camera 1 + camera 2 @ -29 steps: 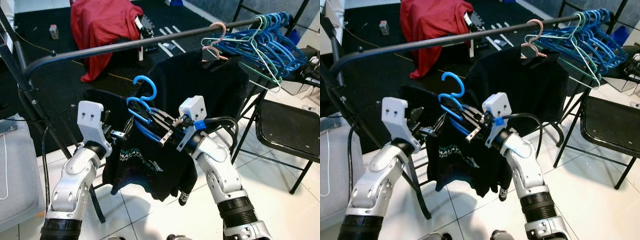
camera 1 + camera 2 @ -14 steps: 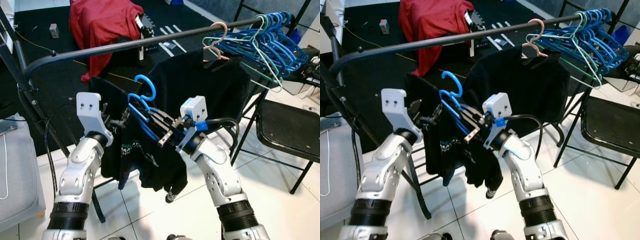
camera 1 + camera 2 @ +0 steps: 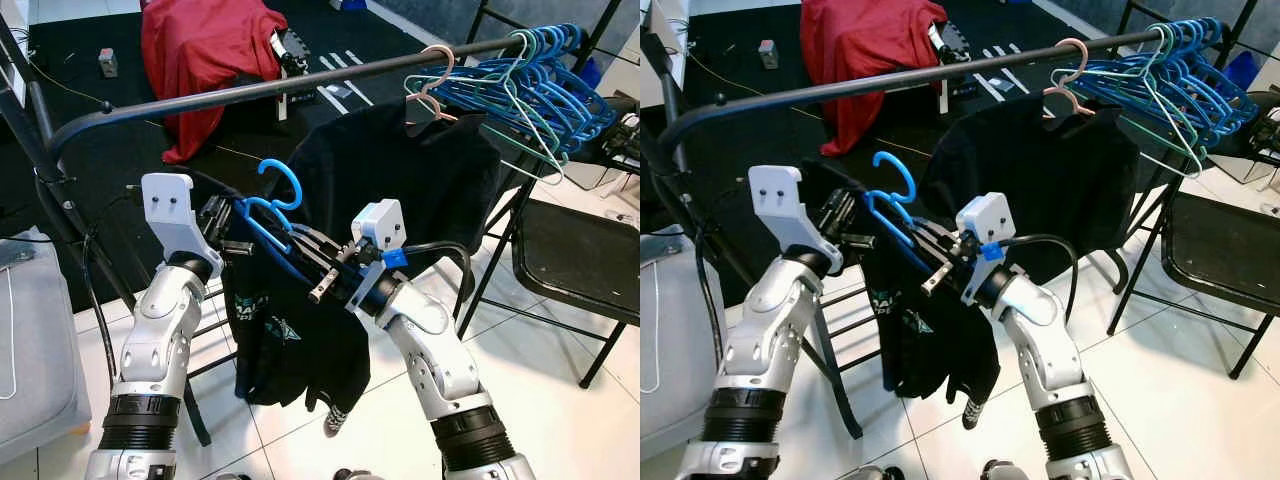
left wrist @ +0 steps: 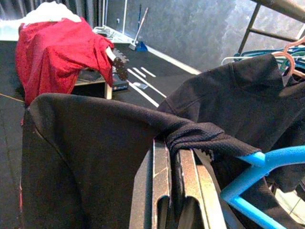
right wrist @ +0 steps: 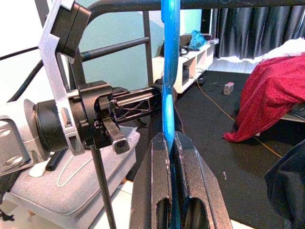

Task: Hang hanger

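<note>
A blue hanger (image 3: pixel 279 186) carries a black printed shirt (image 3: pixel 289 335) below the black rail (image 3: pixel 250 92); its hook points up, short of the rail. My right gripper (image 5: pixel 170 138) is shut on the hanger's neck, just under the hook. My left gripper (image 4: pixel 174 148) is shut on the shirt's shoulder fabric at the hanger's left end, seen in the left eye view at the left gripper (image 3: pixel 230 232). The shirt's lower part hangs free between my arms.
A second black garment (image 3: pixel 400 170) hangs on a pink hanger (image 3: pixel 432 75) on the rail, next to a bunch of blue and green hangers (image 3: pixel 540 85). Behind lies a red cloth (image 3: pixel 205 50). A black chair (image 3: pixel 575 260) stands right, a grey cushioned seat left.
The hanger and shirt have shifted a little to the left. My left arm has risen and drawn close to the hanger's left end. The shirt hangs longer and straighter.
</note>
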Motion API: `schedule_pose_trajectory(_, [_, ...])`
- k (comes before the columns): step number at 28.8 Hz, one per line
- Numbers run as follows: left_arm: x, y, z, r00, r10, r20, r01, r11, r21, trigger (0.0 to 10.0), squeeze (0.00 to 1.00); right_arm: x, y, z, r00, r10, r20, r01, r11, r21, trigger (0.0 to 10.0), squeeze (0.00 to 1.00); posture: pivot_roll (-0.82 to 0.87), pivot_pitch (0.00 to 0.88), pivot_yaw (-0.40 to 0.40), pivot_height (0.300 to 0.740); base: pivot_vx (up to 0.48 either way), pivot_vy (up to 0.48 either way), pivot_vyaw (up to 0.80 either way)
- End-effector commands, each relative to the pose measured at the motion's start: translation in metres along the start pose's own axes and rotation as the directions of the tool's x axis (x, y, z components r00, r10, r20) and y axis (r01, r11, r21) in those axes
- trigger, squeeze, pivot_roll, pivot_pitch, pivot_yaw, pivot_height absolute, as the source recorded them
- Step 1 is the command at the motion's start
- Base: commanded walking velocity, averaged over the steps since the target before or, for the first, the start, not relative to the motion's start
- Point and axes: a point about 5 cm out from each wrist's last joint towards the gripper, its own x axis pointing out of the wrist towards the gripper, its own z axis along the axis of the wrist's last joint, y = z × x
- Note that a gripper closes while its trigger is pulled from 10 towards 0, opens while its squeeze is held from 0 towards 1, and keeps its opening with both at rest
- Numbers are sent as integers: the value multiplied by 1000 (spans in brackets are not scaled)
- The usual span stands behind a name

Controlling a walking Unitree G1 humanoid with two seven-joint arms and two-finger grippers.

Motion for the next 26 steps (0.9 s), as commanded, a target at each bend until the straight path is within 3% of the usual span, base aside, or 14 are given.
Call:
schedule_pose_trajectory(1, [2, 0, 0, 1000, 11, 15, -10, 1000, -12, 0, 0, -1, 4, 3, 1000, 7, 23, -7, 1000, 6, 0, 0, -44, 128, -2, 740, 0, 0, 0])
schedule_pose_trajectory(6, [2, 1, 1, 1000, 18, 24, -18, 1000, -5, 0, 0, -1, 4, 3, 1000, 6, 20, -6, 1000, 7, 0, 0, -43, 126, -2, 740, 0, 0, 0])
schedule_pose_trajectory(9, [5, 17, 10, 991, 116, 64, -120, 990, 71, 0, 0, -6, 5, -5, 1000, 10, -20, -10, 1000, 2, 0, 0, -44, 127, -1, 740, 0, 0, 0])
schedule_pose_trajectory(14, [6, 24, 15, 984, 154, 91, -164, 981, 104, 0, 0, -10, 7, -11, 998, 16, -53, -16, 1000, 1, 0, 0, -43, 133, -1, 740, 0, 0, 0])
schedule_pose_trajectory(16, [9, 30, 22, 978, 168, 121, -183, 975, 126, 0, 0, -18, 11, -19, 995, 36, -93, -36, 999, -5, 0, 0, -42, 136, -2, 740, 0, 0, 0])
schedule_pose_trajectory(17, [14, 31, 32, 976, 147, 160, -171, 974, 147, 0, 0, -32, 16, -32, 986, 57, -158, -56, 998, 11, 0, 0, -45, 141, 1, 740, 0, 0, 0])
schedule_pose_trajectory(18, [14, 31, 32, 976, 147, 160, -171, 974, 147, 0, 0, -32, 16, -32, 986, 57, -158, -56, 998, 11, 0, 0, -45, 141, 1, 740, 0, 0, 0])
schedule_pose_trajectory(19, [20, 32, 40, 975, 123, 186, -154, 974, 165, 0, 0, -45, 19, -43, 973, 72, -219, -65, 997, 36, 0, 0, -47, 141, 4, 740, 0, 0, 0])
schedule_pose_trajectory(23, [20, 32, 40, 975, 123, 186, -154, 974, 165, 0, 0, -45, 19, -43, 973, 72, -219, -65, 997, 36, 0, 0, -47, 141, 4, 740, 0, 0, 0])
schedule_pose_trajectory(26, [28, 29, 48, 976, 66, 208, -110, 972, 207, 0, 0, -62, 24, -58, 950, 77, -301, -59, 996, 68, 0, 0, -50, 146, 9, 740, 0, 0, 0])
